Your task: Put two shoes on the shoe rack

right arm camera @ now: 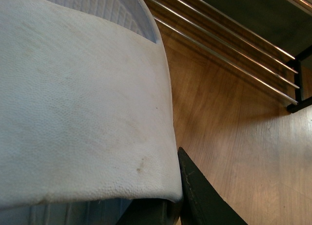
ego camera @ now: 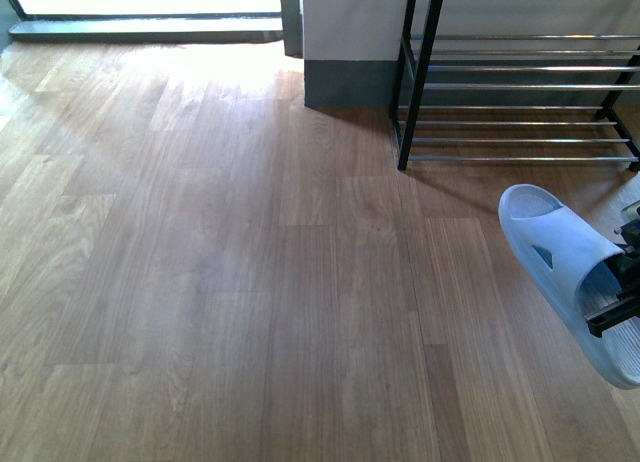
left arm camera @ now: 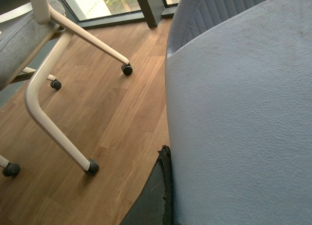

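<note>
The shoes here are pale blue slide slippers, not sneakers. My right gripper (ego camera: pixel 617 285) is shut on one slipper (ego camera: pixel 560 267), held above the floor at the front view's right edge, toe towards the shoe rack (ego camera: pixel 418 77). The right wrist view shows its strap (right arm camera: pixel 78 98) against a black finger (right arm camera: pixel 197 196), with the rack's chrome rods (right arm camera: pixel 229 52) beyond. My left gripper (left arm camera: pixel 168 159) is shut on the other slipper (left arm camera: pixel 239 122), whose strap fills the left wrist view; one black finger (left arm camera: pixel 155 196) presses on it. The left arm is out of the front view.
Wood floor (ego camera: pixel 230 262) stretches to a bright window sill at the back left. A grey wall base (ego camera: pixel 350 82) stands left of the rack. A chair with white legs (left arm camera: pixel 46 113) and black castors stands near the left gripper.
</note>
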Controlling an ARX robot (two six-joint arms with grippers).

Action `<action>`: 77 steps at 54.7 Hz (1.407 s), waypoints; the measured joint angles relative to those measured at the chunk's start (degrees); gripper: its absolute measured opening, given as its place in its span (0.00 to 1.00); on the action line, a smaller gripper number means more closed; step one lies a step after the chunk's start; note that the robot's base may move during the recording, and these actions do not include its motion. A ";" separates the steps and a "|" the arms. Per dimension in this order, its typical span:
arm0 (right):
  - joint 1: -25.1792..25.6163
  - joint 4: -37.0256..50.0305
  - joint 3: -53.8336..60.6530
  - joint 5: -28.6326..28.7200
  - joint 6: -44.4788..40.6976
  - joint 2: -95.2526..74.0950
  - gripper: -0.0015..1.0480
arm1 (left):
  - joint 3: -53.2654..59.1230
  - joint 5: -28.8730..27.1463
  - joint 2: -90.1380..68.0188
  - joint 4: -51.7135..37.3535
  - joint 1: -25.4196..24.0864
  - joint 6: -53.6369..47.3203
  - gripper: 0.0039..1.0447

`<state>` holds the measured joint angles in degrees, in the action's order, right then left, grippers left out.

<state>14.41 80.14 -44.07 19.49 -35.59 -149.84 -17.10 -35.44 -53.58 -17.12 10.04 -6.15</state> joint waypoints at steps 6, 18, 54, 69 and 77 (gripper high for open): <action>0.00 0.00 0.00 0.00 0.00 0.00 0.02 | 0.00 0.00 0.00 0.00 0.00 0.00 0.02; 1.55 -3.93 4.46 -2.60 -0.70 4.28 0.02 | 0.00 0.04 0.00 0.00 0.00 -0.02 0.02; 26.71 -84.94 40.48 33.75 -9.81 120.34 0.02 | 0.02 -0.13 0.02 0.00 -0.02 -0.02 0.02; 29.92 -78.09 42.18 37.05 -7.69 115.58 0.02 | 0.04 0.00 0.00 0.00 -0.02 -0.02 0.02; 29.99 -78.09 42.18 37.11 -7.67 115.51 0.02 | 0.02 0.00 0.02 0.00 -0.02 -0.02 0.02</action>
<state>44.40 2.04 -1.89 56.60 -43.27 -34.33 -17.08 -35.44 -53.56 -17.12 10.02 -6.17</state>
